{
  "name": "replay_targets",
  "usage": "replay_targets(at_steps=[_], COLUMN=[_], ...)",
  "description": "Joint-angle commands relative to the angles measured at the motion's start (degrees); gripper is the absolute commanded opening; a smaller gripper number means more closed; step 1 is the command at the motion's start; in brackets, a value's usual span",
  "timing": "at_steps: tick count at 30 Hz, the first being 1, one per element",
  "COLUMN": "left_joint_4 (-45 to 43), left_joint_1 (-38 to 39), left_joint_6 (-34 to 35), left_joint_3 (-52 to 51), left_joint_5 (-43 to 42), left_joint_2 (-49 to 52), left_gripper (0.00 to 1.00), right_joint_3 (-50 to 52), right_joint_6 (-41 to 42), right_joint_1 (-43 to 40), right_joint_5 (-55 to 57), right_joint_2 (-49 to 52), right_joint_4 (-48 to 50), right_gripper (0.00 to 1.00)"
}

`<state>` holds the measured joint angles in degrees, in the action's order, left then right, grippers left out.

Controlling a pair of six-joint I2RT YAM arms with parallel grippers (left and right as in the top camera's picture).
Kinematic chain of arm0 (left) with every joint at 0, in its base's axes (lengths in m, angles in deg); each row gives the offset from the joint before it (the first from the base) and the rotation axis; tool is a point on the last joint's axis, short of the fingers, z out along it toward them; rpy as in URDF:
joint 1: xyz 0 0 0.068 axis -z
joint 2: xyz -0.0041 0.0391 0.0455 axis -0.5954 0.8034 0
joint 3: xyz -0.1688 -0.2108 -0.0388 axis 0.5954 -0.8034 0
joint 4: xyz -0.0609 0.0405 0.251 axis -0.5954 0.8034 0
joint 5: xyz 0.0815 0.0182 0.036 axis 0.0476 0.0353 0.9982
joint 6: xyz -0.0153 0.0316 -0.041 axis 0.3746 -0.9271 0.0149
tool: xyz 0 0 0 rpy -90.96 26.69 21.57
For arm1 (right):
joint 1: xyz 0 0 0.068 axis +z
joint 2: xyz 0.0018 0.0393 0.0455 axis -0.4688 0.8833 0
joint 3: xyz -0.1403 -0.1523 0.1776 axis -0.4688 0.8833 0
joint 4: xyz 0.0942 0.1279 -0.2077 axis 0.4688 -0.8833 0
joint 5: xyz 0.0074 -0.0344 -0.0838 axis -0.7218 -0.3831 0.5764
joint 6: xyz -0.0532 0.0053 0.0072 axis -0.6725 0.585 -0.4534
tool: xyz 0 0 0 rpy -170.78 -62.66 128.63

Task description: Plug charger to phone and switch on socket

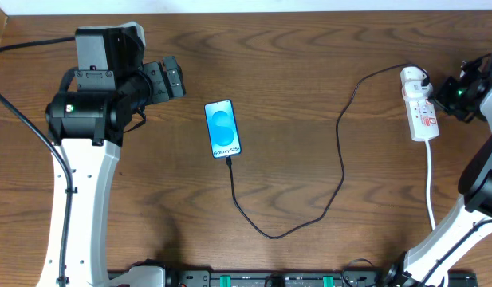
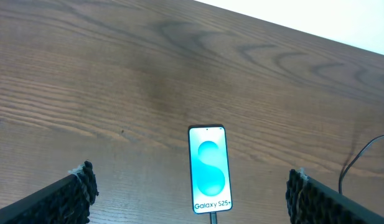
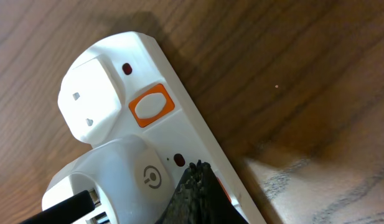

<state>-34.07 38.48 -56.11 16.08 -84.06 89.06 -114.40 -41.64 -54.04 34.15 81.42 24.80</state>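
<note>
The phone [image 1: 222, 129] lies face up at the table's middle, screen lit blue; it also shows in the left wrist view [image 2: 209, 169]. The black charger cable [image 1: 341, 159] is plugged into the phone's bottom edge, loops toward the front and runs to its white plug head [image 1: 414, 79], which sits in the socket strip [image 1: 423, 115]. My left gripper [image 1: 172, 80] is open and empty, above and left of the phone; its fingers [image 2: 190, 179] straddle the view. My right gripper [image 3: 195, 174] is shut, its tip touching the strip [image 3: 179, 93] at an orange switch beside the plug head [image 3: 132, 177].
A second orange switch [image 3: 152, 106] and an unused outlet sit at the strip's far end. The strip's white cord [image 1: 430, 183] runs toward the front edge on the right. The right arm [image 1: 485, 183] stands beside it.
</note>
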Motion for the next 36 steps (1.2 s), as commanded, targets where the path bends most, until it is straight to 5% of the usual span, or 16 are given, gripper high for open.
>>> replay_targets(at_steps=[1,36], left_joint_4=[0.2,0.2], left_joint_1=[-0.2,-0.2], left_joint_6=[-0.2,-0.2], left_joint_3=[0.4,0.4], left_joint_5=[0.5,0.5], left_joint_2=[-0.1,-0.1], left_gripper=[0.98,0.98], right_joint_3=[3.0,2.9], right_joint_6=[-0.2,-0.2], right_joint_1=[5.2,7.8], right_joint_5=[-4.3,-13.0], right_joint_2=[2.6,2.6], right_joint_4=[-3.6,-6.1], right_gripper=[0.01,0.01])
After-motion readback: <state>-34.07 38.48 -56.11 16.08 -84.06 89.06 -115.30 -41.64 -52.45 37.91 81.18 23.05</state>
